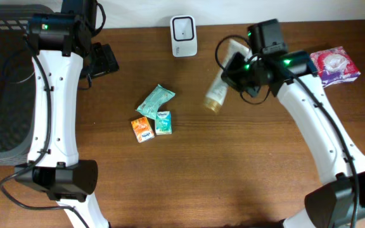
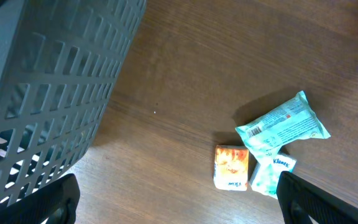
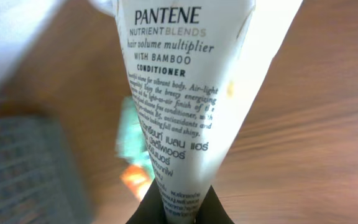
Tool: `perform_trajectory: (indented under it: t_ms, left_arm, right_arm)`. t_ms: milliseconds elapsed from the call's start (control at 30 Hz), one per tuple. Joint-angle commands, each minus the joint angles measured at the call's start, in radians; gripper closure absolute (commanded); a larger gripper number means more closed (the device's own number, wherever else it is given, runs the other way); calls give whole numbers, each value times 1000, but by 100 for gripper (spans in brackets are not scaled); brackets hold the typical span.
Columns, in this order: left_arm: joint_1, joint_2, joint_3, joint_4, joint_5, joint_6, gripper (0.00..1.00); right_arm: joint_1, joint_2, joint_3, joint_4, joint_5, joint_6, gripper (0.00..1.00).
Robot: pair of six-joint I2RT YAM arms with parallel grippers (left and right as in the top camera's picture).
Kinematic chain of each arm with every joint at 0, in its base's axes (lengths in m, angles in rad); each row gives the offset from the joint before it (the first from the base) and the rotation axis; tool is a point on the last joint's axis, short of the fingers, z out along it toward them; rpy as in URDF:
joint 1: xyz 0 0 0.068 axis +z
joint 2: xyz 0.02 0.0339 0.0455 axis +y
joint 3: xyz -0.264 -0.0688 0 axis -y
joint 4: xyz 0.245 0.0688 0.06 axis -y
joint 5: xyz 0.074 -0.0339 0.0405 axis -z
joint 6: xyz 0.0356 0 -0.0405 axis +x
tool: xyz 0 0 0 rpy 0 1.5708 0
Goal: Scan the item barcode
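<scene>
Pantene conditioner tube (image 3: 179, 93) is clenched in the right claw (image 3: 179, 210) above the surface (image 1: 233, 171). Left claw (image 2: 180, 200) stands released beside the basket (image 2: 42, 81).

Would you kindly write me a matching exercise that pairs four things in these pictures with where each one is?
Things:
1. tube
2. scanner
3. basket
4. pink pack

Places:
A. at the far left
B. held in the right gripper
C. at the far right
D. at the back, in the middle

Pairs: 1-B; 2-D; 3-A; 4-C
</scene>
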Motion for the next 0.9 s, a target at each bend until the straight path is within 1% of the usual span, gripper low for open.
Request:
perform_trajectory:
  t_ms: [0,33,100,200,233,300,333,367,400,433,500,567,600,667,700,733,767,800,867]
  left_arm:
    - [-5,-27,11,-2,-11,-1,1]
    - [-5,-27,11,-1,-11,-1,1]
    - [-5,-27,11,-1,-11,-1,1]
    - [-5,-27,11,-1,-11,-1,1]
    - [-5,-27,11,-1,-11,-1,1]
    - [-5,-27,11,-2,-11,-1,1]
    - [-5,-27,11,-1,-11,-1,1]
    - [-5,-27,11,-1,-11,-1,1]
    - [-5,-27,11,-1,-11,-1,1]
    - [-5,-27,11,-1,-11,-1,1]
    - [-5,-27,11,-1,-11,-1,1]
    - [-5,-27,11,-1,-11,-1,1]
    - [-5,-27,11,-1,-11,-1,1]
    - [-5,-27,11,-1,-11,-1,1]
    - [-5,-27,11,-1,-11,-1,1]
    - [-5,-27,11,-1,-11,-1,1]
    - [-5,-27,11,-1,-11,-2,1]
    - [-5,-27,11,-2,-11,-1,1]
    - [-5,-27,11,-1,-11,-1,1]
  right_arm:
    - [90,33,17,-84,422,-3,96]
    - [117,72,17,-119,458,-3,96]
    - [158,213,17,-161,475,-3,96]
    - [164,374,17,-191,447,-4,96]
    - [164,393,17,-195,437,-9,95]
    - [163,385,23,-195,425,-72,57]
    - [163,364,45,-208,424,-115,28]
    - [163,353,66,-224,421,-130,19]
    - [163,343,110,-262,421,-134,4]
    - [163,340,177,-306,422,-183,1]
    - [148,340,285,-342,433,-276,1]
    - [93,340,307,-340,424,-285,1]
    - [10,343,307,-357,377,-287,1]
    - [-105,346,305,-358,169,-468,1]
    - [-169,349,296,-360,0,-638,1]
    - [-215,349,274,-362,-113,-771,1]
    - [-247,349,246,-362,-167,-864,2]
    - [-270,349,209,-355,-185,-863,1]
    - [-274,350,148,-346,-242,-861,1]
